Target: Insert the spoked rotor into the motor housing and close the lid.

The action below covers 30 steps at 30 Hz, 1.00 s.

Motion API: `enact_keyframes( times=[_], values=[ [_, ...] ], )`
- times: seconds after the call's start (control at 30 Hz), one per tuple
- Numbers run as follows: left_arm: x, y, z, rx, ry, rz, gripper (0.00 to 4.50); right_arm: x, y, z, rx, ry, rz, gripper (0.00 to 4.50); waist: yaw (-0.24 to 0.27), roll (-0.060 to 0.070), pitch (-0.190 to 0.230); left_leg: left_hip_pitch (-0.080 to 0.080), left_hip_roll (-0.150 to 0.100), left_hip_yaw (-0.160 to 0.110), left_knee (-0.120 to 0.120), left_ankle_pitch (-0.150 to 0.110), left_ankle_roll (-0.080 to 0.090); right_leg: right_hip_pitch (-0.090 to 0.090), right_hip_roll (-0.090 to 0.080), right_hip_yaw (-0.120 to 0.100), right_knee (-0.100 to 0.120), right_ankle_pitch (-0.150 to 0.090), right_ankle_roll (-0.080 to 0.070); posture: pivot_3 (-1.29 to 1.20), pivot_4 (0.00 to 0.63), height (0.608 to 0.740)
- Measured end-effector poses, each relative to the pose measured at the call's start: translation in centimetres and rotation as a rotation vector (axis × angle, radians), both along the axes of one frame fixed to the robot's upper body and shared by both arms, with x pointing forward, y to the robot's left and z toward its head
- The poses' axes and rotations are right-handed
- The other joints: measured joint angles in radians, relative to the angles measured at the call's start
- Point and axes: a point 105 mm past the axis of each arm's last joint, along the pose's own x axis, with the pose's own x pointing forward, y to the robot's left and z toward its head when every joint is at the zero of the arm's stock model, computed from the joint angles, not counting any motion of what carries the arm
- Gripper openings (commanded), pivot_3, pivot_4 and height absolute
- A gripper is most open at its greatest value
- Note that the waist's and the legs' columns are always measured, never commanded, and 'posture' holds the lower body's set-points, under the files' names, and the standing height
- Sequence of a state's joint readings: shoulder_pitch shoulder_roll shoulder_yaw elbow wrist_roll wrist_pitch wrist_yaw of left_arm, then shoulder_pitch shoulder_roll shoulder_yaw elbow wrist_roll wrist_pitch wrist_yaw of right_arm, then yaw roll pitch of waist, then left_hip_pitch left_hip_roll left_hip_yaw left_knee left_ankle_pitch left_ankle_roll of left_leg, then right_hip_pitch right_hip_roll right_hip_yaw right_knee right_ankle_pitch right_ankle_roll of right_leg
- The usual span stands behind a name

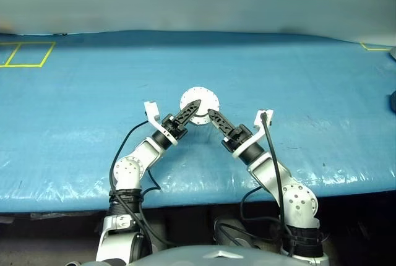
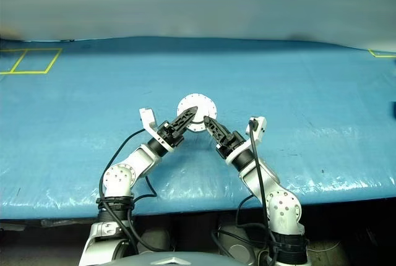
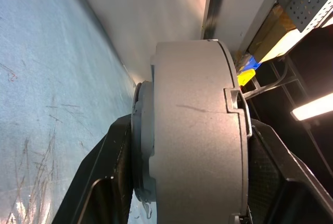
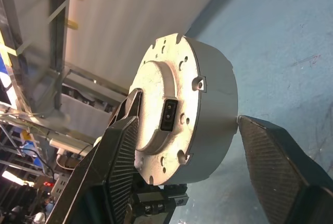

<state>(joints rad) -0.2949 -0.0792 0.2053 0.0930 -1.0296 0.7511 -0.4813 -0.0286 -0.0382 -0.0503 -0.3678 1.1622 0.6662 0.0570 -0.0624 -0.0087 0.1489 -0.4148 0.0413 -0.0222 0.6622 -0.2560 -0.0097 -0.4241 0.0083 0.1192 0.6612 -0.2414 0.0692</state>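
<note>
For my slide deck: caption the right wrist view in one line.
Left gripper clamps the motor housing above the blue table; right gripper open beside it.

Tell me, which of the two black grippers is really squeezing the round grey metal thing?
The left gripper: its fingers clamp both flat faces of the round grey motor housing. The right gripper is open beside it.

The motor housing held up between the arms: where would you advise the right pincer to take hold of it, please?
Across its flat faces, from the robot's right. The motor housing is level in the left pincer; the right pincer is open, one finger at the connector face.
</note>
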Motion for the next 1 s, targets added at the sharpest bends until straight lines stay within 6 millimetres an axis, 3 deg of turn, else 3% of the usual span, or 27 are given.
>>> enact_keyframes(
  times=[0.17,0.3,0.5,0.57,0.67,0.7,0.9,1.0],
  values=[
    [0.8,0.7,-0.4,0.055,0.002,0.056,2.38,0.0,0.2,0.2,0.001,-0.006,0.006,3.22,0.000,0.000,0.000,0.000,0.000,0.000,0.000,0.000,0.000,0.000,0.000,0.000,0.001,0.000,0.000,0.00,0.150,0.740],
    [2.0,2.4,-0.2,0.091,-0.004,0.157,2.38,0.1,0.2,0.2,-0.003,-0.008,0.005,3.22,0.000,0.000,0.000,0.000,0.000,0.000,0.000,0.000,0.000,0.000,0.000,0.000,0.000,0.000,0.000,0.00,0.150,0.740],
    [5.1,8.2,0.7,0.249,-0.033,0.436,2.38,0.3,-0.6,-0.7,-0.135,-0.013,-0.026,3.22,-0.001,0.000,0.000,0.001,0.000,0.000,0.000,0.000,0.000,0.000,0.000,0.000,0.001,0.000,0.000,0.00,0.150,0.740],
    [5.8,10.0,0.0,0.316,-0.001,0.512,2.38,0.4,-1.3,-1.2,-0.252,-0.038,-0.049,3.22,0.002,0.000,0.000,0.000,0.000,0.000,0.000,0.000,-0.001,0.000,0.000,0.000,0.000,0.000,0.000,0.00,0.150,0.740],
    [6.4,12.1,-2.7,0.466,0.082,0.598,2.38,0.0,-1.8,-1.6,-0.350,-0.075,-0.071,3.22,0.011,-0.001,0.000,0.000,-0.001,0.000,-0.001,0.000,-0.001,0.000,-0.001,0.000,-0.001,0.000,0.001,0.00,0.150,0.740],
    [6.4,12.5,-3.3,0.490,0.102,0.610,2.38,-0.2,-1.9,-1.9,-0.367,-0.072,-0.080,3.22,0.013,-0.001,0.000,-0.001,-0.001,0.000,-0.001,0.000,-0.001,0.000,-0.001,0.000,-0.001,0.000,0.001,0.00,0.150,0.740],
    [7.5,12.9,-2.7,0.626,0.032,0.624,2.38,0.4,-4.6,-3.6,-0.663,-0.070,-0.264,3.22,0.021,-0.002,0.000,0.000,-0.001,0.000,0.000,0.003,-0.004,0.000,-0.001,0.001,0.000,0.002,0.002,0.00,0.150,0.740],
    [7.4,12.6,-2.7,0.673,-0.015,0.604,2.38,0.6,-5.2,-3.7,-0.723,-0.084,-0.320,3.22,0.023,-0.002,0.000,0.001,-0.001,0.000,0.000,0.003,-0.005,0.000,-0.001,0.000,0.001,0.002,0.002,0.00,0.150,0.740]
  ],
)
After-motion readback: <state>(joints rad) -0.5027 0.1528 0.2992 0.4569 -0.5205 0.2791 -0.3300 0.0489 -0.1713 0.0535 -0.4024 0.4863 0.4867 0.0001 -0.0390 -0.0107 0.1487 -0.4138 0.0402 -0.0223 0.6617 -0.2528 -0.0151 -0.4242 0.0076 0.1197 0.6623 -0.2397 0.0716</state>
